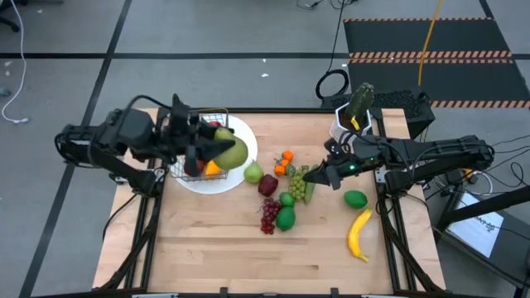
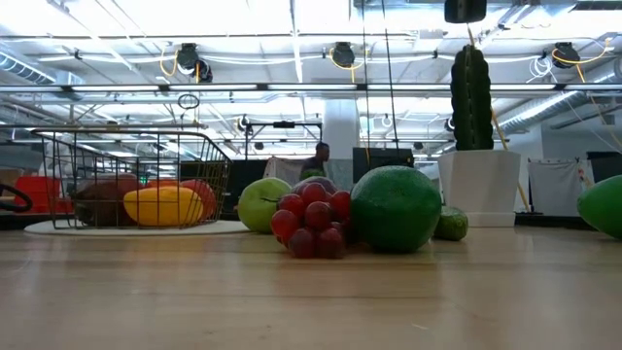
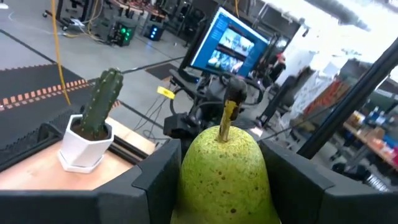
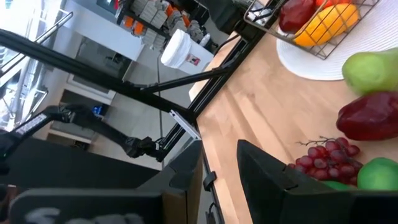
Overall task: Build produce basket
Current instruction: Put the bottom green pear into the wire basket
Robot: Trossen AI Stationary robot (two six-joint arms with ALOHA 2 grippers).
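Observation:
The dark wire basket (image 1: 201, 147) stands on a round white plate (image 1: 217, 184) and holds a yellow piece and red pieces (image 2: 163, 204). My left gripper (image 1: 207, 151) is over the basket's right side, shut on a green pear (image 1: 233, 154). Loose produce lies mid-table: small oranges (image 1: 286, 161), a green fruit (image 1: 253, 174), a dark red fruit (image 1: 267, 185), green grapes (image 1: 298, 184), red grapes (image 1: 269, 215), limes (image 1: 355, 199) and a banana (image 1: 358, 234). My right gripper (image 1: 319, 176) hovers open just right of the green grapes. My left gripper pinches the pear's wide body (image 3: 224, 180) between its two fingers (image 3: 155, 183), one on each flank. The pear hangs upright across the fingers, its stem (image 3: 224, 121) pointing up. It is held above the plate and does not appear in the low view.
A green cactus (image 1: 361, 101) in a white pot (image 2: 481, 185) stands at the far right corner, close behind my right arm. A large green fruit (image 2: 394, 207) and the red grapes (image 2: 311, 222) sit nearest the low camera. The near edge of the table is bare wood.

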